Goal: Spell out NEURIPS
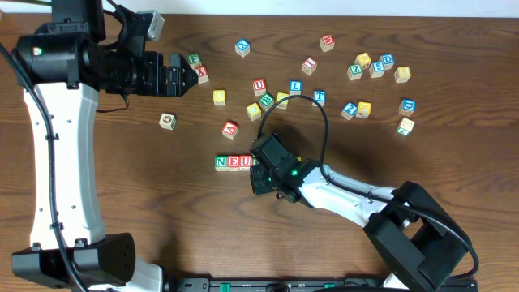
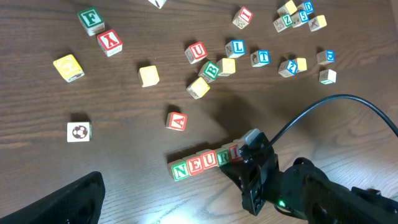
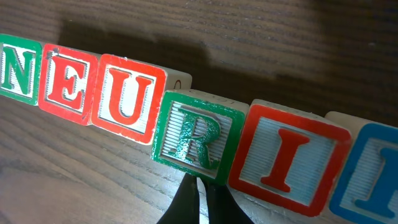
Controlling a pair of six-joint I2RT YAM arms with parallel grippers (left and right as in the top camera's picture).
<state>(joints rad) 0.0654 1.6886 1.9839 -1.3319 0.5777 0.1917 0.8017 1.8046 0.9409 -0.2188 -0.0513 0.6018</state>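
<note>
Fingers (image 3: 185,208) together, perhaps against R cube (image 3: 198,137)

Left claw (image 1: 186,77) spread wide, right claw (image 3: 198,198) pinched closed

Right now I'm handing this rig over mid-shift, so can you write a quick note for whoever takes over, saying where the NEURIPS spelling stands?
Left gripper: open and empty, off to the side by the loose blocks.
Right gripper: shut, holding nothing, tips at the near edge of the R block.
Row: N, E, U, R and I stand side by side. R sits slightly out of line, toward the gripper. A blue block follows I, its letter cut off.
Done: five letters placed.
Left: straighten R, check the blue one is P, add S.
</note>
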